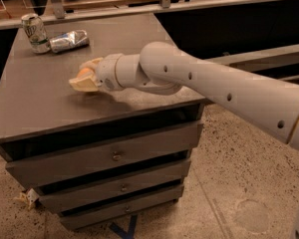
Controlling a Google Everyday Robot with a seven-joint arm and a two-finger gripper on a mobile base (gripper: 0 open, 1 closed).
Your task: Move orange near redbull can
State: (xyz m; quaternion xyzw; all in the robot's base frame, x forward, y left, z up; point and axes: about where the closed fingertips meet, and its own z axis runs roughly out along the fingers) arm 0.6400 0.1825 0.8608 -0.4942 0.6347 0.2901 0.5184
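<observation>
The orange (83,73) sits between the cream fingers of my gripper (82,75), held just above the grey cabinet top (35,98) at its middle. Only a sliver of the fruit shows between the fingers. The redbull can (69,40), slim, silver and crinkled, lies on its side at the back left of the top, well beyond the gripper. My white arm (204,83) reaches in from the right.
A stouter green-and-white can (34,32) stands upright at the back left corner, touching the lying can. The cabinet has three drawers (114,156) below. A speckled floor (229,183) lies to the right. A rail and shelf run behind.
</observation>
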